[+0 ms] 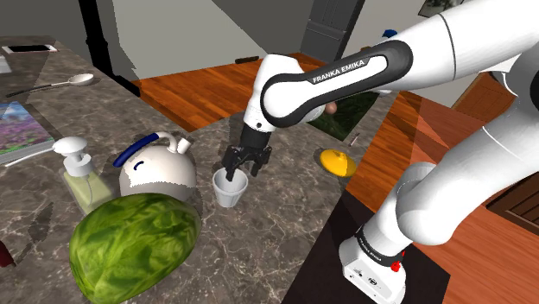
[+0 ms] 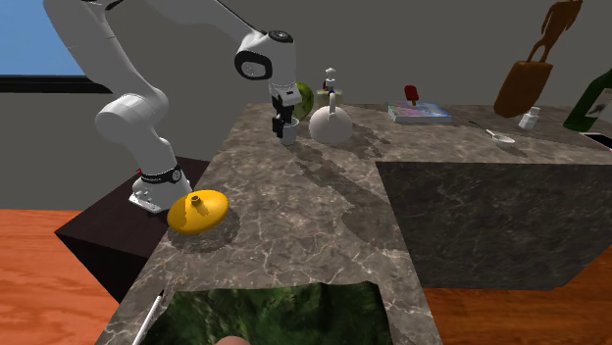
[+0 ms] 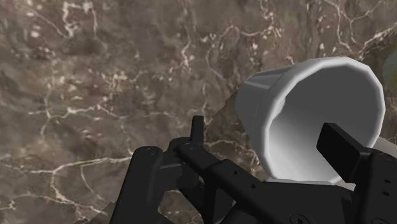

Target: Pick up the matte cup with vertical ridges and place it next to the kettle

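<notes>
Beside kettle (image 1: 155, 173) on cntr (image 1: 285, 229): gripper (image 1: 236, 173) unclenched, straddling upright white cup (image 1: 228, 193) wall.

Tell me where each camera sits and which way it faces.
Shoulder view: beside the stand, looking down across the counter at the cup and kettle; arm and gripper show.
Second exterior view: over the counter's opposite end, facing the arm; arm and stand show.
Wrist view: at the wrist, looking into the cup's mouth; both fingers show, apart.
Shared: both exterior views hold the cup beside the kettle.

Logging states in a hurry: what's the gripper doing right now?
Gripper: open, one finger inside the white cup, one outside, not clasping it.
</notes>
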You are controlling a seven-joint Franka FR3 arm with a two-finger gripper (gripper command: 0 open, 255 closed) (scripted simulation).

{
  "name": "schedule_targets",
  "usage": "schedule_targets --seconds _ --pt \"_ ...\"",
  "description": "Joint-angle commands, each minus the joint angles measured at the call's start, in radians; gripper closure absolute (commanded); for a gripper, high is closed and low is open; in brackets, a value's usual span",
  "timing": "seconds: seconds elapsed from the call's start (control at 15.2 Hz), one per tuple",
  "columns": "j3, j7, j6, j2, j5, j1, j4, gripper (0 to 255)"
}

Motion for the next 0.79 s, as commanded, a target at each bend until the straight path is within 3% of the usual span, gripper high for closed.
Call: schedule_targets --seconds 0.0,0.26,0.73 --pt "0.000 0.000 0.000 0.000 0.000 0.000 0.000 0" --pt "-0.028 0.012 -0.139 -0.076 -0.031 -0.021 0.058 0" --pt "-0.028 0.012 -0.139 -0.076 -0.031 -0.021 0.058 0"
